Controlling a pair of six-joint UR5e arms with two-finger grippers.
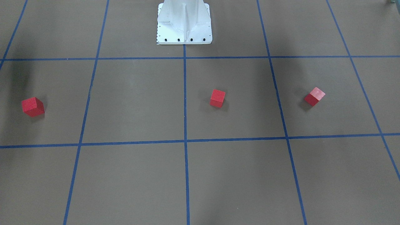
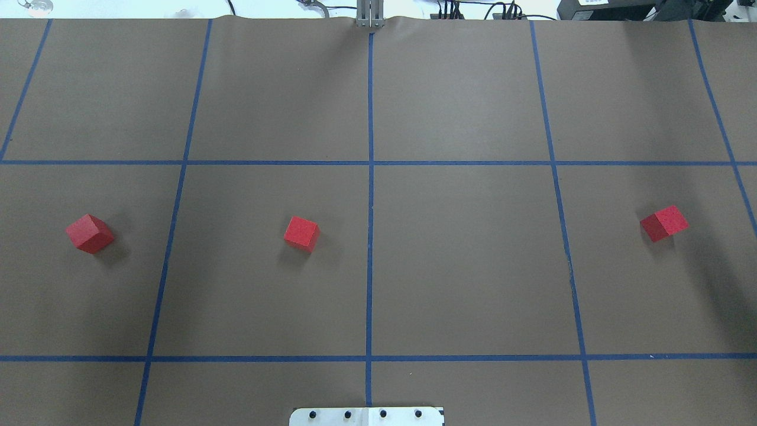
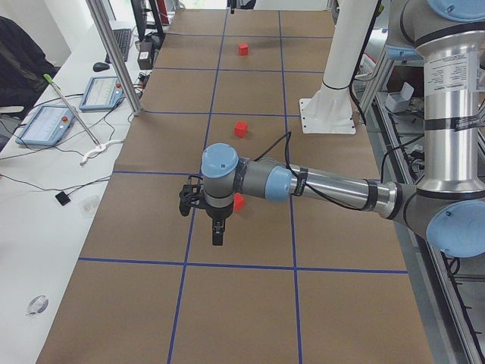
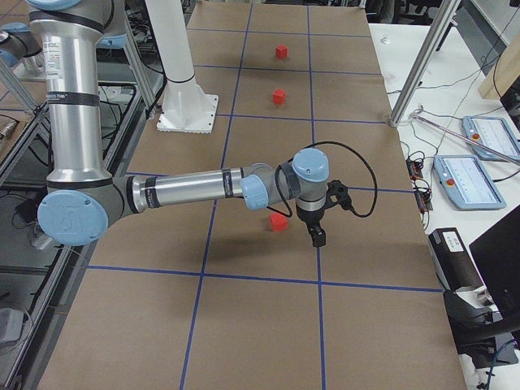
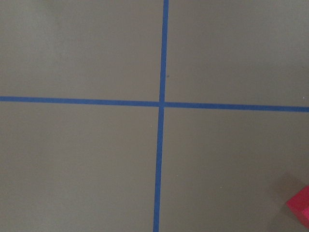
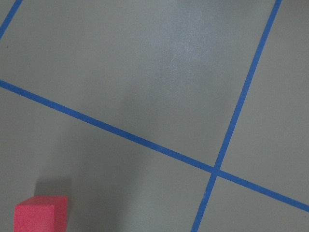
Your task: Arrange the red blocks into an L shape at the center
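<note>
Three red blocks lie apart in a row on the brown floor: one on the left (image 2: 90, 233), one (image 2: 301, 233) just left of the center grid line (image 2: 370, 236), one on the right (image 2: 664, 223). In the exterior left view my left gripper (image 3: 217, 236) hangs beside the near block (image 3: 238, 201). In the exterior right view my right gripper (image 4: 318, 237) hangs beside the near block (image 4: 279, 221). Neither gripper shows in the overhead or front view, so I cannot tell whether they are open or shut. A block corner (image 5: 300, 205) shows in the left wrist view, and a block (image 6: 41, 215) in the right wrist view.
The white robot base (image 1: 184, 23) stands at the table's robot side, on the center line. Metal frame posts (image 3: 114, 53) and operator consoles (image 3: 45, 125) lie along the table's far edge. Blue tape (image 2: 370, 162) divides the brown paper into squares.
</note>
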